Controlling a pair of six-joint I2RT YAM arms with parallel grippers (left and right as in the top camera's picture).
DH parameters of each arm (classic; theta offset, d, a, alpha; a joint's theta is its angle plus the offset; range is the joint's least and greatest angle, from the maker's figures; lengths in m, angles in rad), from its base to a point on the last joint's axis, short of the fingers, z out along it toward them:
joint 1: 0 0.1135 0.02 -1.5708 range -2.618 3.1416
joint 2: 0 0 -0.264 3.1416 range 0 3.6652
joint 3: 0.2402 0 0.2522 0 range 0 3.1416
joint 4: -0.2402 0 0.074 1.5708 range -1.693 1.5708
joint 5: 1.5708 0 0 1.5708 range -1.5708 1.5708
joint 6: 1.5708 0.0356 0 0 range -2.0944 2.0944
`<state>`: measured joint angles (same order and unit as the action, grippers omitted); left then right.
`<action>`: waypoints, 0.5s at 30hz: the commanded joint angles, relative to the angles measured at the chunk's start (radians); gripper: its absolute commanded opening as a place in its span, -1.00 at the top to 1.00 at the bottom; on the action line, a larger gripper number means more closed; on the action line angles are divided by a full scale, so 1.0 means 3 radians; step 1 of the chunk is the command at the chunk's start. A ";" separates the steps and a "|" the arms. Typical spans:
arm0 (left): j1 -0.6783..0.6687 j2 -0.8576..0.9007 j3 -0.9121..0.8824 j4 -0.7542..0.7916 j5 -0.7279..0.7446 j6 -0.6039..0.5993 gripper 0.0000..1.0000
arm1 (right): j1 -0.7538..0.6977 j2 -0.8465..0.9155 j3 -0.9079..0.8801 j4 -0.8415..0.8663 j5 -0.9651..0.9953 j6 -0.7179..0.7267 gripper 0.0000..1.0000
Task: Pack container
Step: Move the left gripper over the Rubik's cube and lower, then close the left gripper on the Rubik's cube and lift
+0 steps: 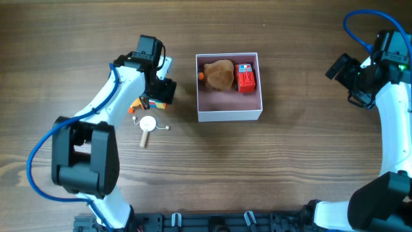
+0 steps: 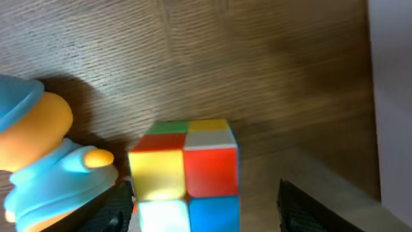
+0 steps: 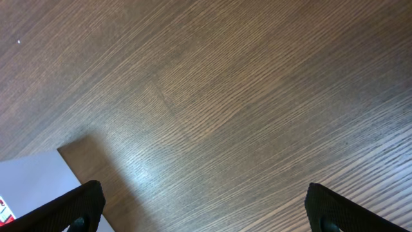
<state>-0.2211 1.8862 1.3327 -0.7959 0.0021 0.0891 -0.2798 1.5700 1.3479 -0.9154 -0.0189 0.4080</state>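
Observation:
The container [image 1: 230, 115] is a square white-walled box with a dusky pink inside, at the table's middle. It holds a brown lumpy toy [image 1: 219, 74] and a red toy [image 1: 245, 78]. A multicoloured cube [image 2: 187, 171] lies on the table left of the container, mostly hidden under my arm in the overhead view [image 1: 145, 101]. My left gripper [image 2: 205, 188] is open with the cube between its fingers; it also shows in the overhead view [image 1: 161, 95]. My right gripper [image 3: 205, 188] is open and empty over bare wood, far right of the container [image 1: 341, 68].
A blue and orange soft toy [image 2: 45, 154] lies right beside the cube. A small white round piece with a wooden stick [image 1: 147, 126] lies in front of them. The container's white wall shows in the left wrist view [image 2: 393, 96] and its corner in the right wrist view [image 3: 32, 187].

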 commanded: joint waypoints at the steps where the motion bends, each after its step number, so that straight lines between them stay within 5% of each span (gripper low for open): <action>1: 0.0008 0.0085 0.0046 0.0017 -0.0179 -0.0268 -0.41 | -0.0004 0.0034 0.0000 0.0013 -0.0028 0.0046 -1.00; 11: 0.0008 0.0085 0.0043 -0.0001 -0.0184 -0.0328 -0.28 | -0.0004 0.0034 0.0000 0.0025 -0.0028 0.0046 -0.99; 15: 0.0008 0.0094 0.0020 -0.0003 -0.0187 -0.0323 -0.45 | -0.0004 0.0034 0.0000 0.0025 -0.0028 0.0047 -0.99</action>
<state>-0.2207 1.9003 1.3327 -0.7956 -0.0410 0.0010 -0.2798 1.5700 1.3479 -0.9112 -0.0189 0.4080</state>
